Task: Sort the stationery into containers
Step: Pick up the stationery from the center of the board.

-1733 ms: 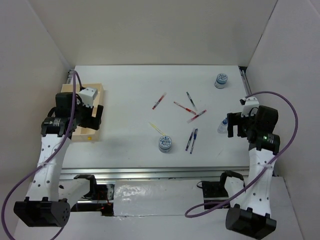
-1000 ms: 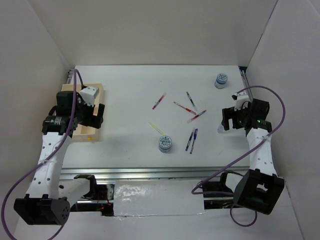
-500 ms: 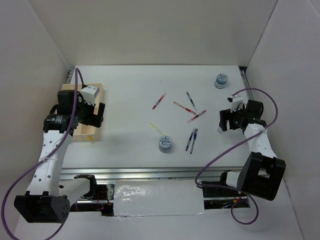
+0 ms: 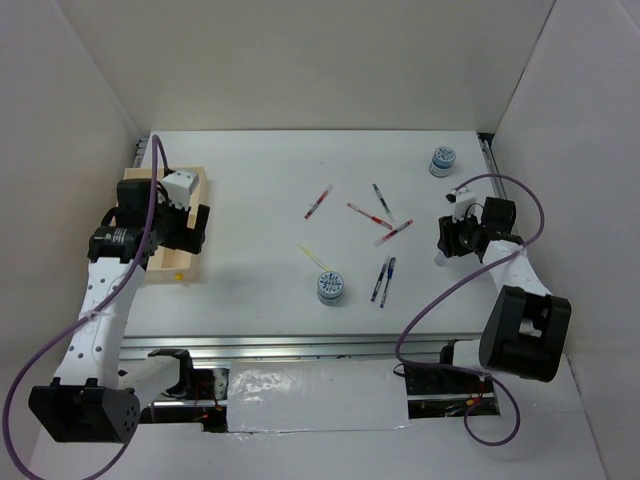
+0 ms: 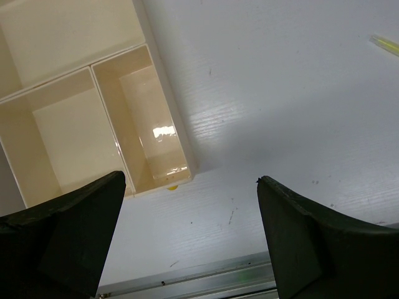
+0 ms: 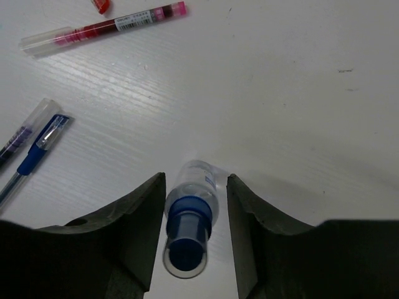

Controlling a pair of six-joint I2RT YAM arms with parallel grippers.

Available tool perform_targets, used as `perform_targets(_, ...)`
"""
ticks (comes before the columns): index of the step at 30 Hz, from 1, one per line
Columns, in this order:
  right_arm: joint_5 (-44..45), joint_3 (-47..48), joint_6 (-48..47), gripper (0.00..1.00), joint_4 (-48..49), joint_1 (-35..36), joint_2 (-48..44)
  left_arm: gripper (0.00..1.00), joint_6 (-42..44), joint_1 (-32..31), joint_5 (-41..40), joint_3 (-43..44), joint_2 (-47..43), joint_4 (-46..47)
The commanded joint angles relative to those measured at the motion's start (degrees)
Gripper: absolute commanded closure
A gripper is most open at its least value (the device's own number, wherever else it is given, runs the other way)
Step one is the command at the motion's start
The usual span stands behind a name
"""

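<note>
Sorting barely begun: nothing shows in the tray.
The pens and rolls lie on the counter. The right tool is half-closed around the upright bottle, grip uncertain. The left tool gapes empty by the tray.

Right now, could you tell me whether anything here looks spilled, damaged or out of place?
Nothing looks spilled or damaged. A small yellow speck sits at the tray's near edge; what it is, I cannot tell.

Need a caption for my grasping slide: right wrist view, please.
Jaws of the right gripper flank a blue-capped clear bottle on the white table, a red pen and a blue pen beyond.
</note>
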Motion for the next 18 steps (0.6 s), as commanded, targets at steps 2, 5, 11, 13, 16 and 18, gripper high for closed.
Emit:
perform_targets(2, -0.8, -0.5, 0.0, 0.52, 3.0, 0.4, -0.3, 0.01, 0.0, -0.3, -0.1, 2.3, 0.6, 2.4)
perform_targets(5, -0.8, -0.5, -0.1, 0.64, 2.3, 0.6, -0.5, 0.01, 0.0, -0.4, 0.1, 2.2, 0.7, 2.6)
perform_targets(11, -0.8, 1.8, 1.3, 1.00, -0.6, 0.9, -2.7, 0.01, 0.7, -0.3, 2.2, 2.4, 0.3, 3.3)
perform_targets(13, -1.7, 4.8, 2.5, 1.00, -3.8, 1.6, -4.5, 0.03, 2.1, -0.4, 6.3, 2.4, -0.3, 3.9)
perform_targets(16, -4.7, 10.6, 5.7, 1.00, -8.6, 2.8, -7.3, 0.01, 3.3, -0.4, 13.9, 1.4, -2.4, 6.7)
perform_targets(18, -7.1, 14.7, 9.3, 1.00, -11.5, 5.3, -9.2, 0.01, 2.3, -2.0, 18.7, 1.3, -3.7, 9.8)
